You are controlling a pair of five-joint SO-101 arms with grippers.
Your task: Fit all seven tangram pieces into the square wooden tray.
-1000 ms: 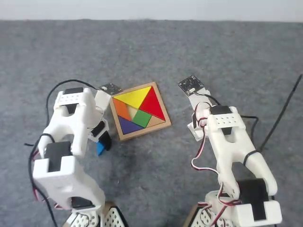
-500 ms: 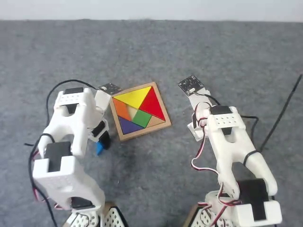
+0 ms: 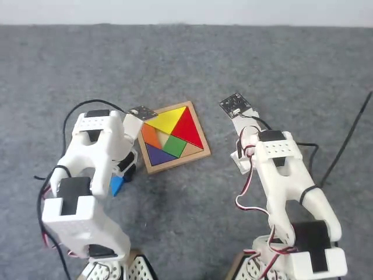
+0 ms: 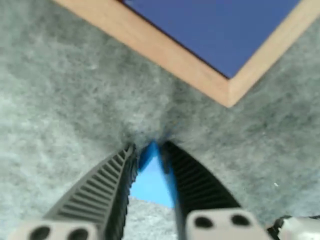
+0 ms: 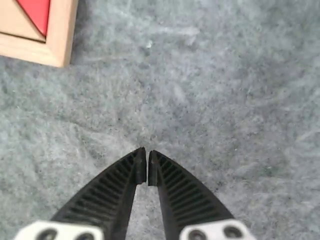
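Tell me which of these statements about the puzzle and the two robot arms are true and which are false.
1. The left arm's jaws hold a light blue piece. True.
2. That light blue piece lies inside the wooden tray. False: it is outside the tray, over the grey carpet near one of the tray's corners.
3. The right arm's jaws are shut with nothing between them. True.
4. The red piece lies loose on the carpet. False: it sits in the tray, edge to edge with the yellow piece.
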